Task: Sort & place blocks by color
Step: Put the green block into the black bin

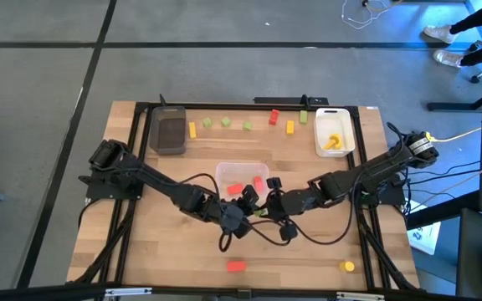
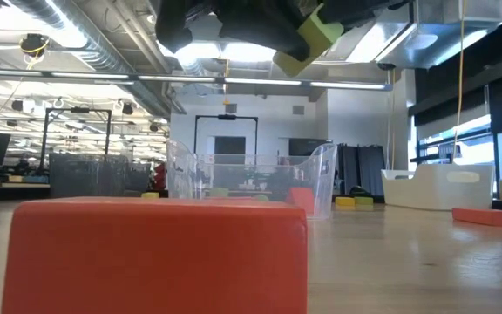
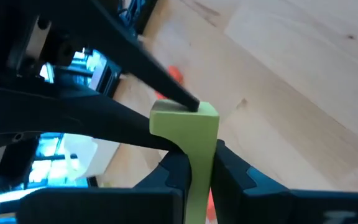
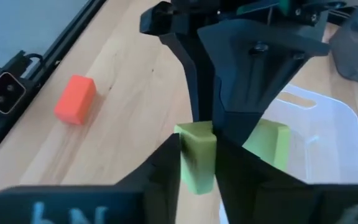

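Both grippers meet in mid-air over the table's middle, near the clear tray (image 1: 243, 171), on one light green block (image 1: 262, 213). The block also shows high up in the low view (image 2: 308, 39), tilted and clear of the table. My left gripper (image 3: 197, 177) is shut on it. My right gripper (image 4: 196, 163) has its fingers against the block's sides from the opposite direction. Several red blocks (image 1: 236, 189) lie in the clear tray. More yellow, green and red blocks (image 1: 225, 123) lie along the far edge. My left gripper pinches the block's narrower part (image 3: 197, 163) between its two fingers; the wider end (image 3: 185, 119) sticks out beyond the tips. It comes from the table's left, slanting down. The block is lifted clear. My right gripper has one end of the block (image 4: 196, 146) between its two fingers, coming from the table's right and slanting down. One fingertip (image 3: 190, 106) lies on the wider end's edge. No gap shows between fingers and block.
A dark grey tray (image 1: 168, 132) stands at the far left and a white tray (image 1: 346, 134) with a yellow block (image 1: 333, 142) at the far right. A red block (image 1: 236, 267) and a yellow one (image 1: 347, 267) lie near the front edge.
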